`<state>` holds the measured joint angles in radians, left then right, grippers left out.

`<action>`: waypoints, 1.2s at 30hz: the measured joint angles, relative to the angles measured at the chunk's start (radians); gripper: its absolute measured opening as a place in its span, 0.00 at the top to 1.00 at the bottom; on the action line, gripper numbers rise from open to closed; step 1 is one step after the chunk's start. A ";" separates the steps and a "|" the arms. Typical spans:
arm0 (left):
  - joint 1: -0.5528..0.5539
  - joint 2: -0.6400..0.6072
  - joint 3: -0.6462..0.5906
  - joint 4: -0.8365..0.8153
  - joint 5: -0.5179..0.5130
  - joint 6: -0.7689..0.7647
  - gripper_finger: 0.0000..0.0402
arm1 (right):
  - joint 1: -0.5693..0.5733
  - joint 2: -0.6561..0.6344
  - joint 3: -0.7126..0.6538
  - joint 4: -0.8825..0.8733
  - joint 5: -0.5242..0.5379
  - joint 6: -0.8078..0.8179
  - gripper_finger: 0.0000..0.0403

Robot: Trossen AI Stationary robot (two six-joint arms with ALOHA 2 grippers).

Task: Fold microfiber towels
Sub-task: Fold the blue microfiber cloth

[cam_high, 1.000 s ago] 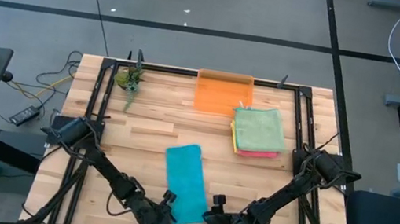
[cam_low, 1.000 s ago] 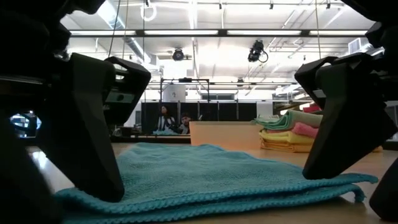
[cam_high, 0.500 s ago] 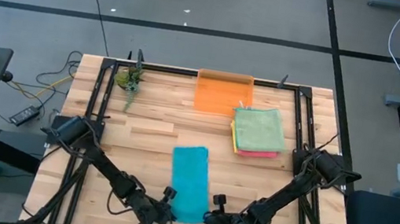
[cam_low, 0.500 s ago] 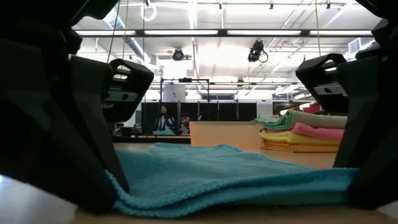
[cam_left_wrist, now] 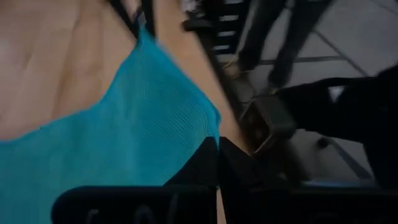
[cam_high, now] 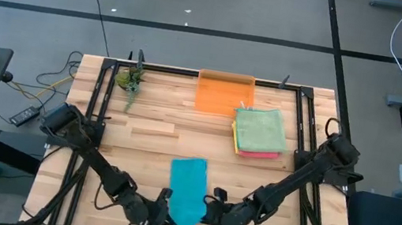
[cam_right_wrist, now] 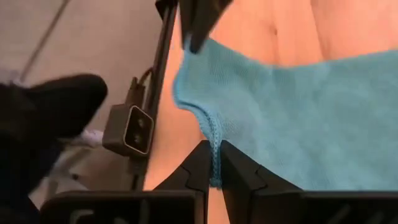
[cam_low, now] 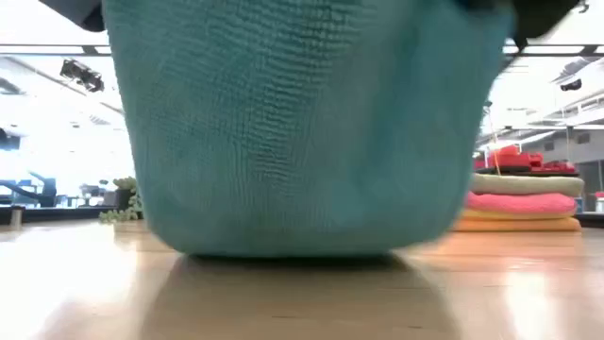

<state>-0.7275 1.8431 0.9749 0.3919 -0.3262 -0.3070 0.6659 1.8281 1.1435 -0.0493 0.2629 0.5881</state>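
A teal microfiber towel lies lengthwise near the table's front edge. Its far end rests on the wood and its near end is raised. My left gripper is shut on the near left corner and my right gripper on the near right corner. In the low view the raised towel hangs as a curtain across most of the picture, its lowest sag close to the table. A stack of folded towels, sage green on top, sits at the far right. My left gripper pinches the towel's near left corner between its two shut fingers, coming from the near left and slanting down. That corner is lifted off the table and the cloth sags away from it. My right gripper pinches the hemmed edge at the near right corner between its two shut fingers, slanting down from the near right. The corner is lifted clear and the cloth runs from it toward the left gripper.
A translucent orange bin stands at the far edge, with a small green plant at the far left. The stack of towels shows at the right of the low view. Bare wood lies left of the teal towel.
Both grippers have taken hold of the teal towel's near corners and risen. The near end has lifted off the table and now hangs before the low camera, while the far end has stayed on the wood. The towel has also turned straighter.
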 joint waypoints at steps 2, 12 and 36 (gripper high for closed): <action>-0.009 -0.001 0.000 -0.031 -0.061 -0.045 0.98 | -0.030 -0.001 0.042 -0.072 -0.004 -0.035 0.91; 0.065 -0.139 -0.002 -0.542 -0.482 -0.235 0.98 | -0.334 -0.002 0.039 -0.279 -0.046 -0.133 0.91; 0.496 -0.108 -0.003 -0.641 -0.230 0.018 0.98 | -0.512 -0.003 -0.057 -0.321 0.036 -0.188 0.91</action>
<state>-0.2318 1.7348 0.9722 -0.2489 -0.5564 -0.2891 0.1544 1.8248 1.0866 -0.3702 0.2987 0.4004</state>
